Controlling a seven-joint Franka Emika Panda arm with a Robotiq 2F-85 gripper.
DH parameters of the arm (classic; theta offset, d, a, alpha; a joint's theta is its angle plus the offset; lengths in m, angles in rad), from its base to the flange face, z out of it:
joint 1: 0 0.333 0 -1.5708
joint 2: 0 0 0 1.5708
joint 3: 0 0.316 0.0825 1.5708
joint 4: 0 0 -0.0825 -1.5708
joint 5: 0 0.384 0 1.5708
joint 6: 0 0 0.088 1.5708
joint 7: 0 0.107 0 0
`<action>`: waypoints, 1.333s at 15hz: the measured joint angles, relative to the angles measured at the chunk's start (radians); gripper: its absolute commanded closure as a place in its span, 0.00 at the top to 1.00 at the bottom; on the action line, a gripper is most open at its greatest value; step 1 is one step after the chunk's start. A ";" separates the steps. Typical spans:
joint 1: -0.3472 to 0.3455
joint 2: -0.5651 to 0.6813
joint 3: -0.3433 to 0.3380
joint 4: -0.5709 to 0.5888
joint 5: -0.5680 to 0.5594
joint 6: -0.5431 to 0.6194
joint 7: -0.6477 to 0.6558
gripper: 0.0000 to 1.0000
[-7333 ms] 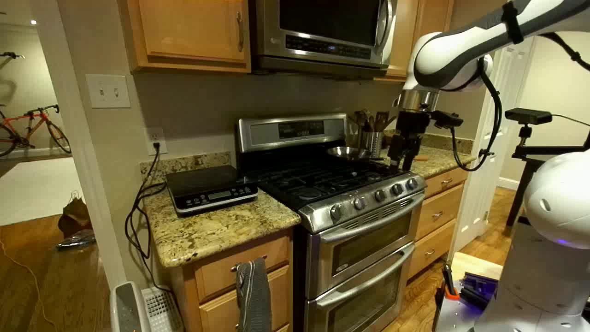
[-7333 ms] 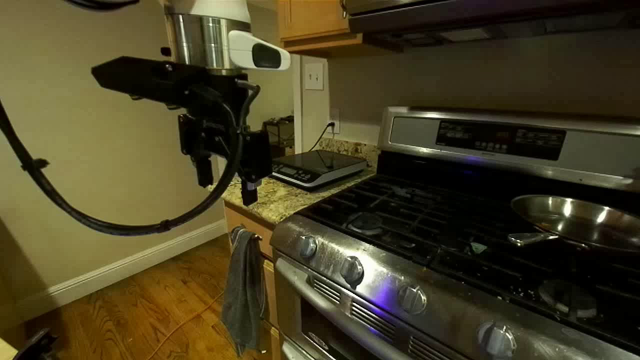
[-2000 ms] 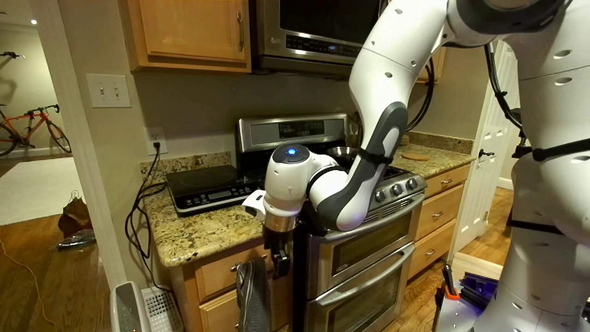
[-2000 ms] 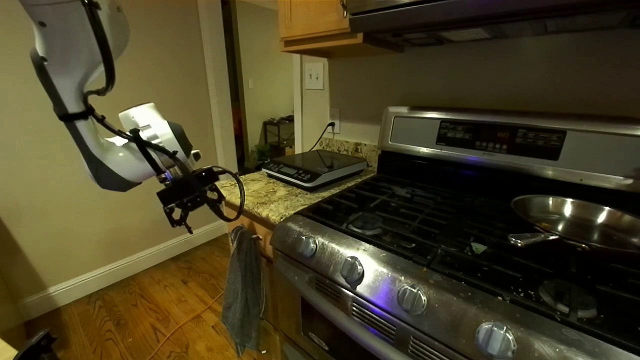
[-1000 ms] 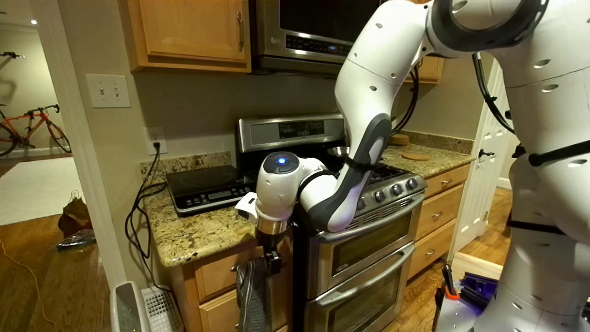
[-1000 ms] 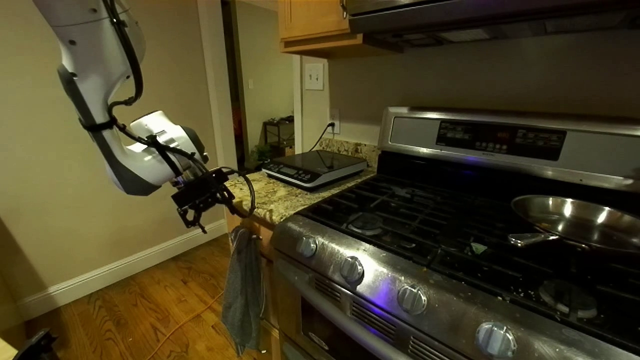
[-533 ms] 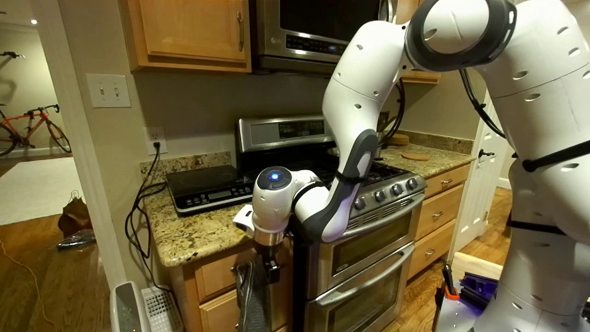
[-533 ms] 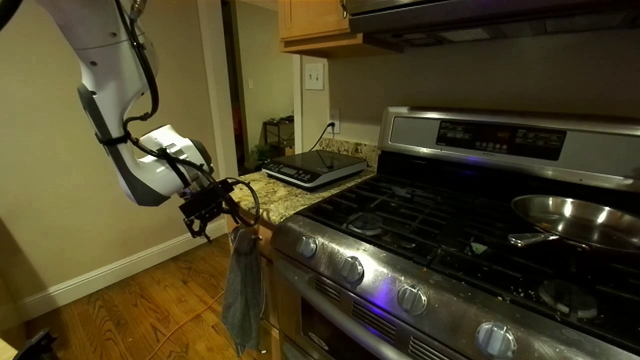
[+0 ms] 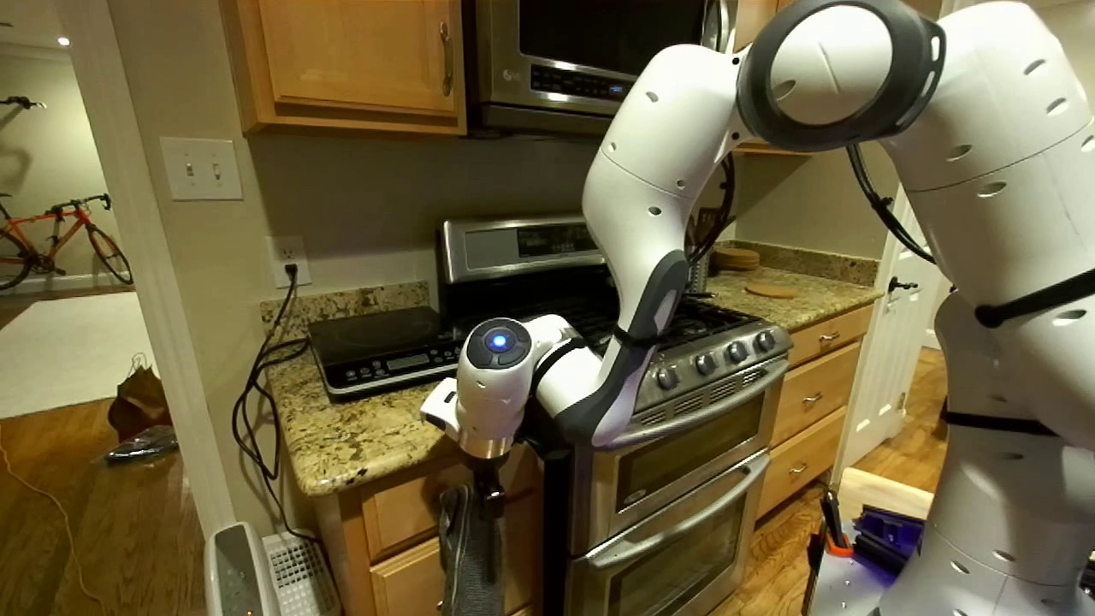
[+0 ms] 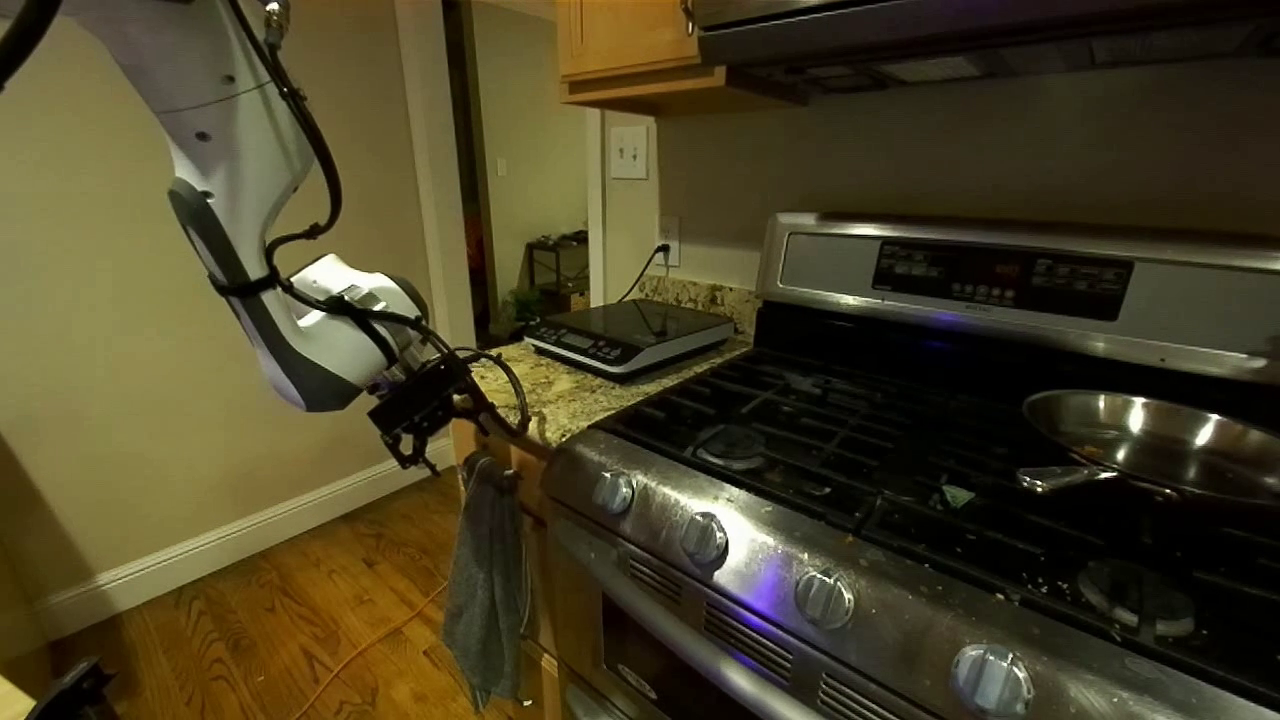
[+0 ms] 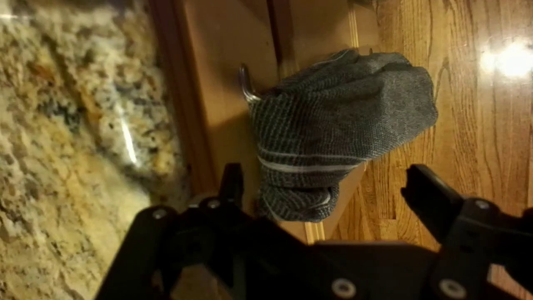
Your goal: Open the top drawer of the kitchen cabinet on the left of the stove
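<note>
Evidently the pincer (image 11: 324,181) hangs spread wide in the wrist view, fingers (image 11: 433,200) at nine and three o'clock, holding nothing. Beyond its tips a grey towel (image 11: 329,121) drapes over the handle (image 11: 246,85), whose bare end shows toward eleven o'clock; the handle's long axis seems to run twelve to six, so this spread should straddle it. Behind that lies the top drawer (image 11: 220,83), closed, below the counter (image 11: 75,137) at nine. In an exterior view, the stove (image 10: 870,500) stands past the towel toward three.
</note>
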 measured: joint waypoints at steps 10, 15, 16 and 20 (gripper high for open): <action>0.069 0.095 -0.051 0.053 -0.053 -0.002 0.115 1.00; 0.088 0.172 -0.082 0.122 -0.086 -0.002 0.132 0.72; 0.092 0.185 -0.087 0.135 -0.091 -0.002 0.134 0.68; 0.115 0.209 -0.111 0.160 -0.117 -0.002 0.156 0.44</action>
